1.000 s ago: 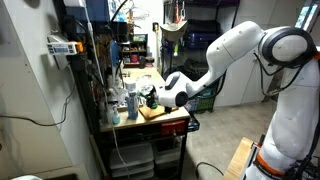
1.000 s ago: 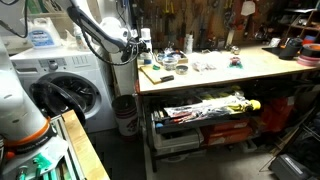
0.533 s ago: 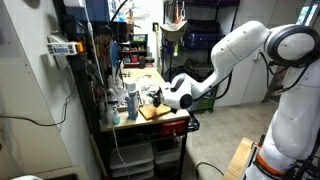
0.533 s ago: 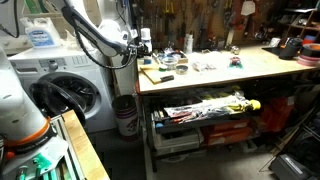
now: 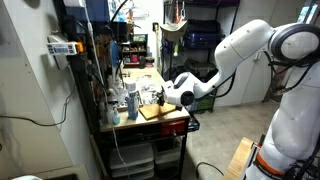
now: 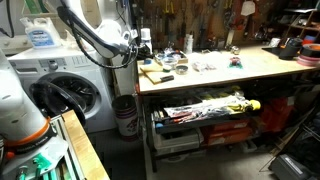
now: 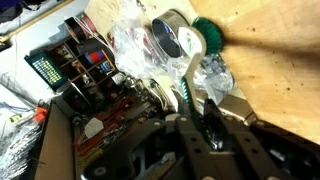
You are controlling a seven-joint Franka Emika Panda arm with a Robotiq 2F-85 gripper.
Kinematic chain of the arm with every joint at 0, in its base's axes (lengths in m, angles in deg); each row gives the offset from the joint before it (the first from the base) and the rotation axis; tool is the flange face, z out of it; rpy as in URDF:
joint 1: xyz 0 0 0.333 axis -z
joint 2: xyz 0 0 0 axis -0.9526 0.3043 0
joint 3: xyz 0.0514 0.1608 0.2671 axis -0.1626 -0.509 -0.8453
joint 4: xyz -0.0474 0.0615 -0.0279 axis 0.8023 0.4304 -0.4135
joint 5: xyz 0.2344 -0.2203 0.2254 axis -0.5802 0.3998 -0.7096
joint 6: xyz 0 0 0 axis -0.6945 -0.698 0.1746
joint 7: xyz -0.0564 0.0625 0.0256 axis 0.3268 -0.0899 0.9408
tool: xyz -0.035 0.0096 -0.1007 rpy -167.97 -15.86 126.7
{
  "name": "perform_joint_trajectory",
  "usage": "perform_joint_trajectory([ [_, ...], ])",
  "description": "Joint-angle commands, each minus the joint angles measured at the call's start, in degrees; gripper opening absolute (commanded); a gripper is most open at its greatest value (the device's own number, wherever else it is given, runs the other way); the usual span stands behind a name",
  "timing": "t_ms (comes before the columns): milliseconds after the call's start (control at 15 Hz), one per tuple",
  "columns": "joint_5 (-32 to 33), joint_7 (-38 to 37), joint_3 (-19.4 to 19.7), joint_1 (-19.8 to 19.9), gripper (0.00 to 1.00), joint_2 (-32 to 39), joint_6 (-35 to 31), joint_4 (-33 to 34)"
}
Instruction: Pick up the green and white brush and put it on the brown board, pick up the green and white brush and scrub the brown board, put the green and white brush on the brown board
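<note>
Brush [image 7: 190,75], gripped in the hand [image 7: 200,112], bristles over brown board [image 7: 275,65].

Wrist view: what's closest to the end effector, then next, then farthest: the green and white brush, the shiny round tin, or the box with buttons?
1. Green and white brush: held in the end effector.
2. Shiny round tin: just beyond, beside the bristles.
3. Box with buttons: far left.
</note>
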Motion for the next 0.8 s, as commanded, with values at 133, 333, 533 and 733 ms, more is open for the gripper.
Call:
perform_joint_trajectory([
  [133, -8.84, 13.08, 1.42, 0.89, 0.05, 0.53, -2.66, -0.66],
  [333, -12.51, 18.30, 1.49, 0.89, 0.45, 0.34, -2.50, -0.64],
  [533, -17.28, 23.34, 1.69, 0.97, 0.54, -0.17, -2.49, -1.03],
  [733, -25.28, 30.47, 2.20, 1.33, 0.76, -0.70, -4.62, -1.74],
])
